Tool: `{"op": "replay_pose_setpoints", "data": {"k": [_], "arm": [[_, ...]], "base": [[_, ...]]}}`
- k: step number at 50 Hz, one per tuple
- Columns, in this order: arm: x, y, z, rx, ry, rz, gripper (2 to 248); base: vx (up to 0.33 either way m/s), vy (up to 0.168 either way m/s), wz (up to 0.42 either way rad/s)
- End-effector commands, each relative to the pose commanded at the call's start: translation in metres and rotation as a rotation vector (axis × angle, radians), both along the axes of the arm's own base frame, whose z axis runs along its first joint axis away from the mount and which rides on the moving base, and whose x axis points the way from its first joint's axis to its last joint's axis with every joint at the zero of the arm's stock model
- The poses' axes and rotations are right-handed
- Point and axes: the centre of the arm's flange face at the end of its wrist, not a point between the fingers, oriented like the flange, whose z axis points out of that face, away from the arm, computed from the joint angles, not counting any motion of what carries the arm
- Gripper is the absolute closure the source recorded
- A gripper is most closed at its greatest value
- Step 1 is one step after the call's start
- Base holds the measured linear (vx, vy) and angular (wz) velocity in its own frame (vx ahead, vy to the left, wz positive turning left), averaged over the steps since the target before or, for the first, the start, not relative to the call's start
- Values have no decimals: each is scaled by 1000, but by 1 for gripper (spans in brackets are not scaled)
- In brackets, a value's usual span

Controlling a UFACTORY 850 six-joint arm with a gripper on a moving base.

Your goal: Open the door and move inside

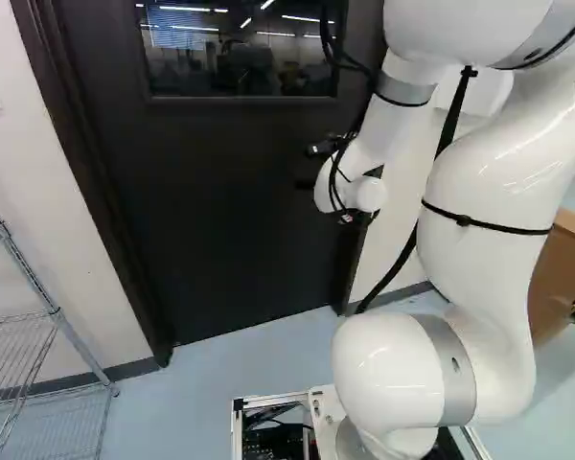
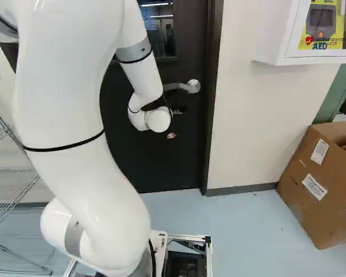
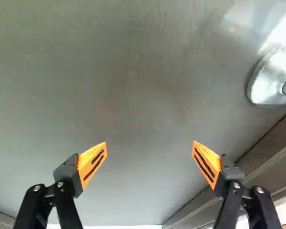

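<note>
The door (image 1: 240, 192), at the upper middle of the left base view, sits closed; our claw (image 3: 149, 142) is spread and empty, off the handle (image 2: 191, 86); we judge both opening and moving inside still to do.

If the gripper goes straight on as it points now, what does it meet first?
Probably the flat face of the door, which lies ahead of the open gripper. The handle is off to one side of that line. How far away the door is, I cannot tell.
</note>
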Motion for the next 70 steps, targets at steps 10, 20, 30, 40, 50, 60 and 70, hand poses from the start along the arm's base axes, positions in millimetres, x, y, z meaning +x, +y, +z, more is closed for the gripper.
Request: {"op": "replay_pose_setpoints", "data": {"k": [10, 20, 30, 40, 50, 60, 70], "arm": [[1, 0, -9, 3, 19, 0, 3], [-8, -1, -10, 4, 25, -5, 3], [-27, -7, -7, 4, 26, -24, 3], [-43, -15, 3, 1, 8, -51, 3], [-48, -18, 13, -3, -15, -60, 3], [-50, -18, 23, -7, -39, -61, 3], [-51, -18, 34, -12, -63, -61, 3]], "base": [[0, 0, 0], [0, 0, 0], [0, 0, 0], [0, 0, 0], [0, 0, 0], [0, 0, 0], [0, 0, 0]]}}
